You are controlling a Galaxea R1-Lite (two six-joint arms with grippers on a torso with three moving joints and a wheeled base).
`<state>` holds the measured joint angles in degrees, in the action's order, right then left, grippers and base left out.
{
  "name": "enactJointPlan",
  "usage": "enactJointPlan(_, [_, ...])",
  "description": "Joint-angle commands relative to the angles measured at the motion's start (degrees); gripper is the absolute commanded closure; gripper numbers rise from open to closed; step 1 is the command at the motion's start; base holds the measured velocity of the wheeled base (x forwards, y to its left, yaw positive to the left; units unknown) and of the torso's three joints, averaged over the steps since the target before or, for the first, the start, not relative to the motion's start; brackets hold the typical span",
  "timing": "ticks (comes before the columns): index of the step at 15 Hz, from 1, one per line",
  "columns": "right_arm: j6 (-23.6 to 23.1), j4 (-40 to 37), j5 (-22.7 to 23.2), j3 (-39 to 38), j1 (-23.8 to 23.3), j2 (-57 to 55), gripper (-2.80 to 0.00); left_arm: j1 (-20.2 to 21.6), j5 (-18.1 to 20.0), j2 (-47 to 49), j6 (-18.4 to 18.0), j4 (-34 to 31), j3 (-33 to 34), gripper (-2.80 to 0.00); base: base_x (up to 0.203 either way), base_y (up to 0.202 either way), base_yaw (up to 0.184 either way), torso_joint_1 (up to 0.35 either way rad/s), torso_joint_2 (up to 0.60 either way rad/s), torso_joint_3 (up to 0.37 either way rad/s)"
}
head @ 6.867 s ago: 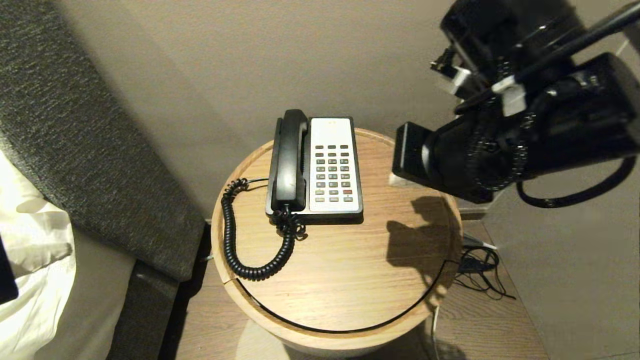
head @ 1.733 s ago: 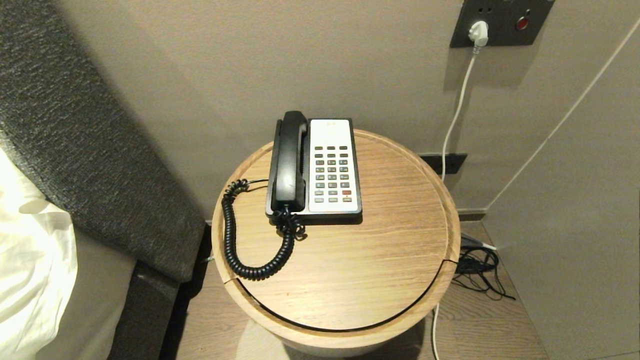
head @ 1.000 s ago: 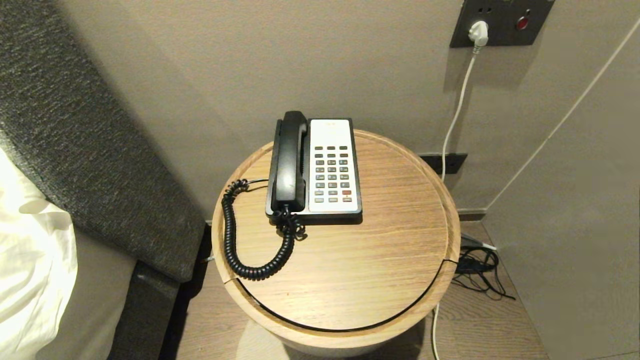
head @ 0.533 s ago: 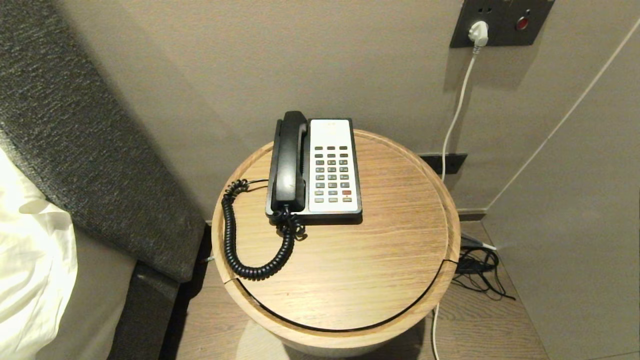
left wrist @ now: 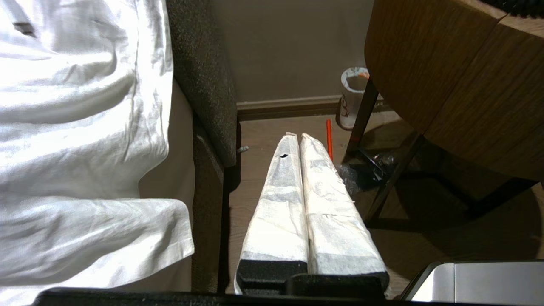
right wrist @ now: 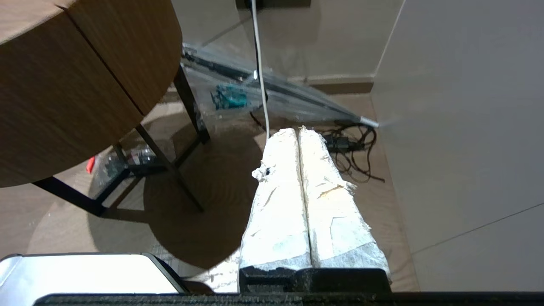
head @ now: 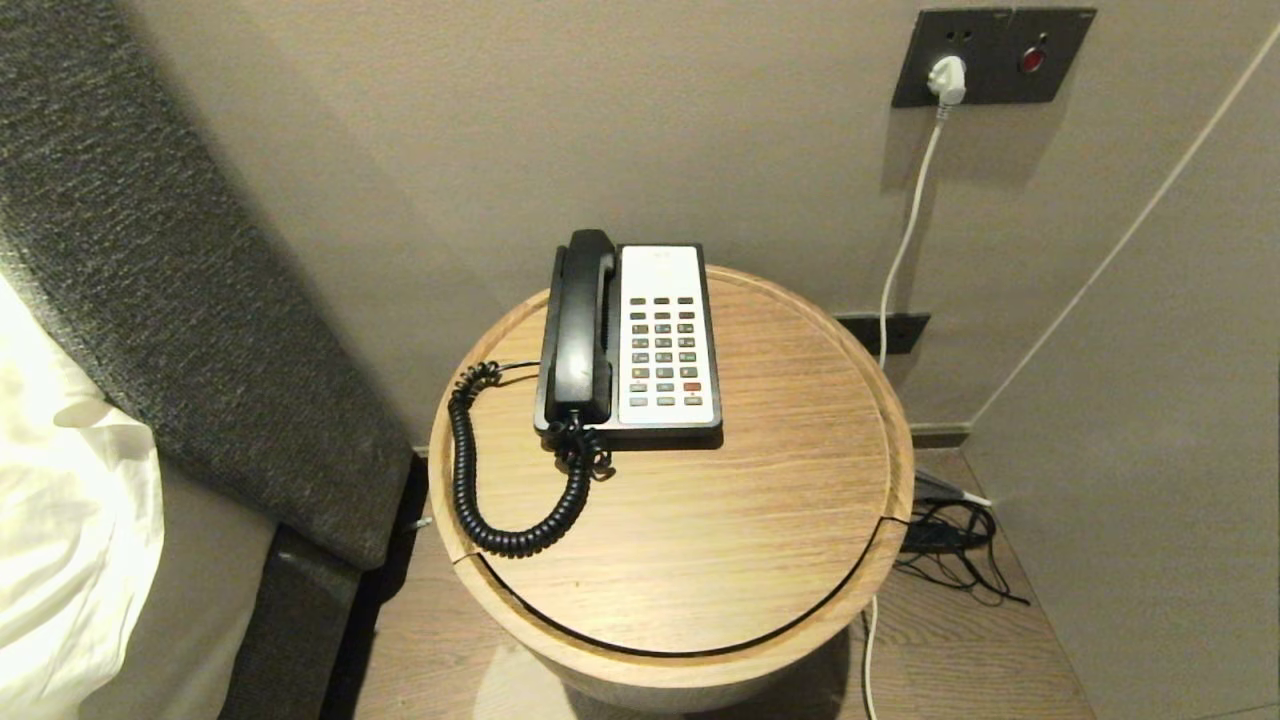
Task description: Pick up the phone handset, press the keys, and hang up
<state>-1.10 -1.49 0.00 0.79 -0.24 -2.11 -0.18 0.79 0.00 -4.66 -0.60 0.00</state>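
1. The handset (head: 579, 325) lies in its cradle beside the keys (head: 664, 350) on the round table (head: 700, 520), well above both claws; judging by this, the task looks finished.
2. The left claw (left wrist: 296, 137) and right claw (right wrist: 297, 129) hang low beside the table, fingers pressed together, holding nothing.
3. Earlier the right arm reached over the table; now it is gone from the head view.

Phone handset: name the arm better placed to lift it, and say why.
Probably left. The phone handset lies along the base's left side, keys to its right. Both the left gripper and right gripper hang shut below the table, neither nearer.
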Motion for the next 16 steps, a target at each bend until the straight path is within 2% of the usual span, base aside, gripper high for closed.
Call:
enactJointPlan(1, [0.0, 0.0, 0.0, 0.0, 0.0, -0.1, 0.00, 0.0, 0.0, 0.1, 0.0, 0.0, 0.0, 0.00, 0.000, 0.000, 0.000, 0.002, 0.00, 0.183])
enactJointPlan(16, [0.0, 0.0, 0.0, 0.0, 0.0, -0.1, 0.00, 0.0, -0.2, 0.1, 0.4, -0.2, 0.1, 0.00, 0.000, 0.000, 0.000, 0.001, 0.00, 0.203])
